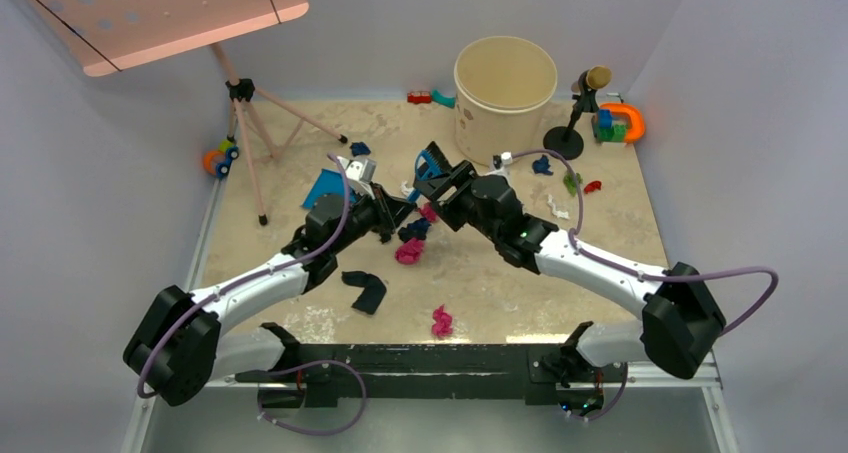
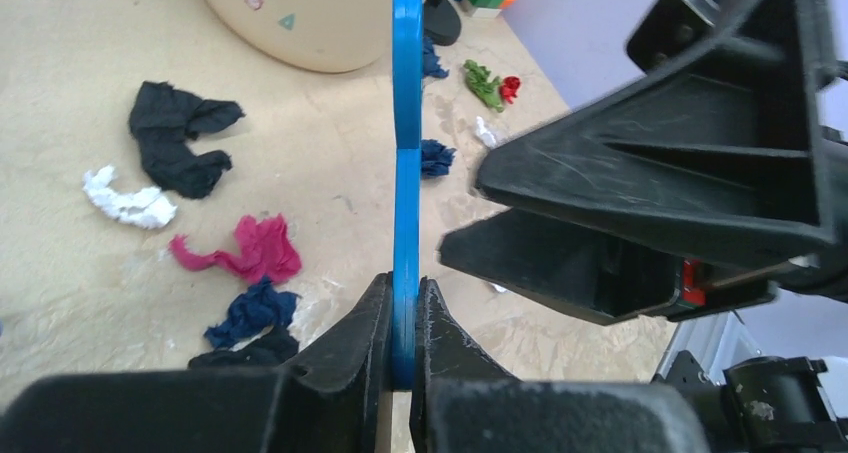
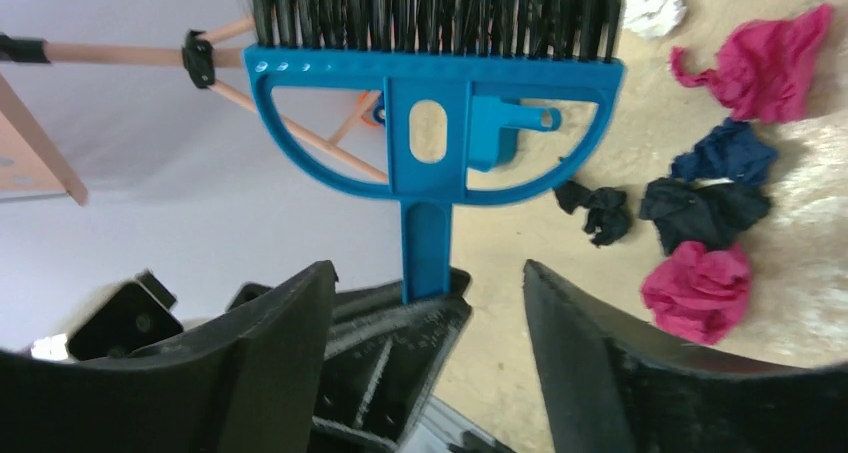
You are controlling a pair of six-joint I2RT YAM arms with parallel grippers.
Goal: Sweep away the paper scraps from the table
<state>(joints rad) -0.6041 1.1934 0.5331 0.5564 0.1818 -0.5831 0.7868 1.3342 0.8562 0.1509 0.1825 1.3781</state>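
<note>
My left gripper [image 1: 400, 211] [image 2: 404, 288] is shut on the thin handle of the blue brush [image 1: 430, 163] [image 2: 406, 93] and holds it above the table [image 1: 600, 238]. In the right wrist view the brush [image 3: 430, 123] shows black bristles at the top. My right gripper [image 1: 442, 189] [image 3: 425, 273] is open, one finger on each side of the handle, not touching it. Paper scraps lie below: magenta [image 1: 409, 251] [image 2: 250, 251] [image 3: 700, 288], dark blue [image 1: 413, 230] [image 2: 250, 311], black [image 1: 365, 290] [image 2: 175, 138], white [image 2: 128, 201], green [image 1: 571, 182] and red [image 1: 593, 186].
A blue dustpan [image 1: 325, 188] lies left of the grippers. A beige bucket [image 1: 505, 83] stands at the back. A tripod stand [image 1: 245, 103] is at the back left. Plastic toys sit at the back right [image 1: 617, 123] and at the left edge [image 1: 220, 158]. A black figure stand [image 1: 575, 113] is right of the bucket.
</note>
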